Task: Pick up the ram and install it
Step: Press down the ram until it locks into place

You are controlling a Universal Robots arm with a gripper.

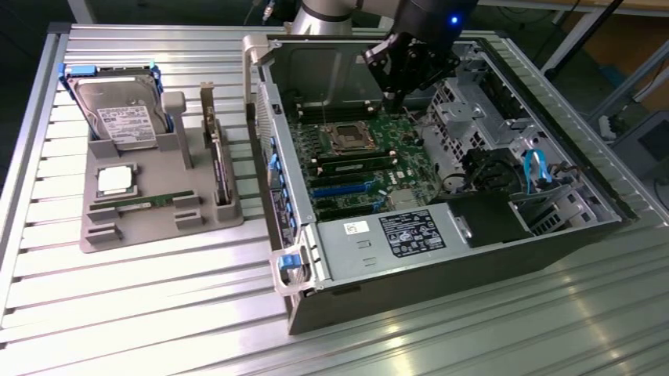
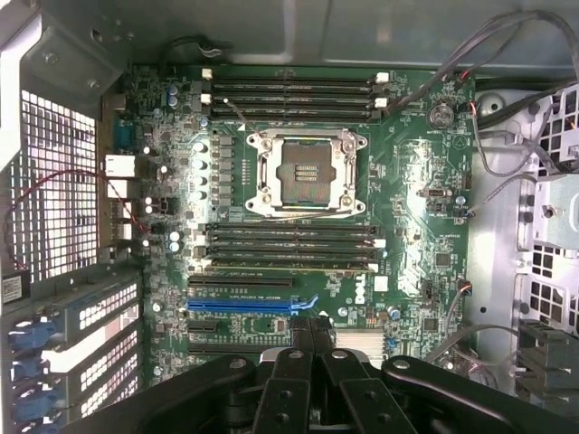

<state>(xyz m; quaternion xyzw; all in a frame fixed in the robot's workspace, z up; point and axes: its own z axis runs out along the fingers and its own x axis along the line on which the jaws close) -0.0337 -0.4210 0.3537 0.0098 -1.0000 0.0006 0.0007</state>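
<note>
Closed gripper (image 1: pixel 393 100) hangs over motherboard (image 1: pixel 361 160), empty

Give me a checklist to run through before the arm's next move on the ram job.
1. Case open, motherboard exposed: ok.
2. Gripper over the motherboard: ok; it is shut above the board's lower edge.
3. Ram in the gripper: not ok; no stick shows between the fingers.
4. Ram ready to pick: ok; it stands on edge in the tray, beside the case.
5. Ram slots free: cannot tell; the long dark slots beside the socket show, but whether each is empty is unclear.
6. Cables off the slots: ok; the wires run along the board's edge.
</note>
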